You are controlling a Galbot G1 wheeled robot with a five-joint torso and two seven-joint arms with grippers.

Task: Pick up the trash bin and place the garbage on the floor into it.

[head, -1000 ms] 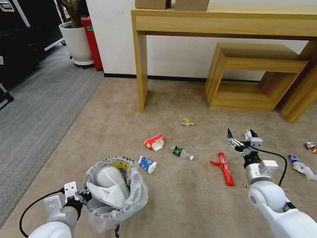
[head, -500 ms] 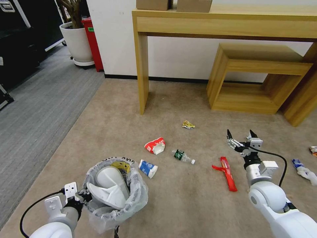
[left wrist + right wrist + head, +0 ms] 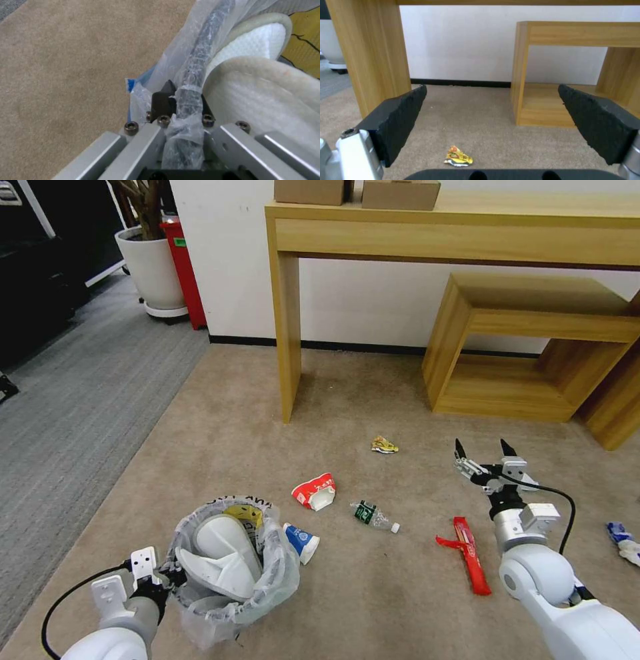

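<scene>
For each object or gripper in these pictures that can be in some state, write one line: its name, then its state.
Trash bin: upright, held at the rim, partly filled.
Left gripper: shut on the bin's rim and bag.
Right gripper: open, empty, above the carpet.
Slippers: inside the bin.
Red cup: crushed, on its side.
Blue cup: on its side, beside the bin.
Bottle: lying down, capped.
Red wrapper: flat on the carpet.

The carpet (image 3: 220,447) was beige; the wrapper (image 3: 469,555) red; the bottle (image 3: 373,515) carried a green label; the slippers (image 3: 223,557) were white.
</scene>
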